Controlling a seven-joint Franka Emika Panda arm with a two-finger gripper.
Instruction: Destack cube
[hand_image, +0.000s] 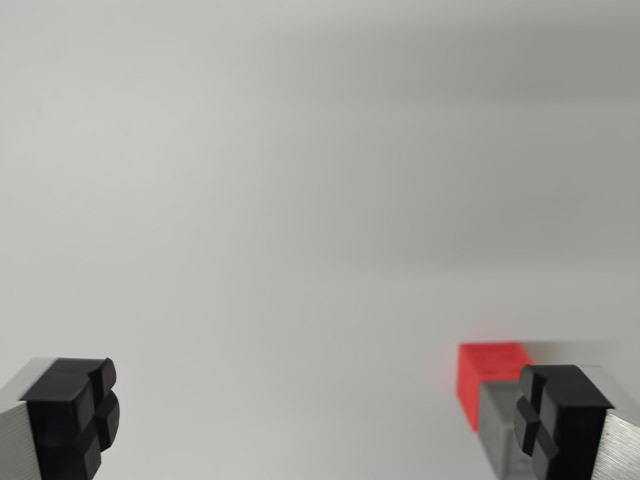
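Gap between the fingertips (70, 415) is wide and bare: nothing on the pale surface (300, 200) from centre to the wrist view's left. Only obstacles are the red cube (488, 380) and the grey block in front of it, low on the wrist view's right, partly hidden behind that side's finger; they look just beside the finger, contact unclear through blur.

One red cube (490, 372) and one grey block (partly hidden)

Red cube (490, 375); grey block; black pincer (320, 415) pads (72, 412), silver-grey bodies; plain pale grey surface (300, 200).
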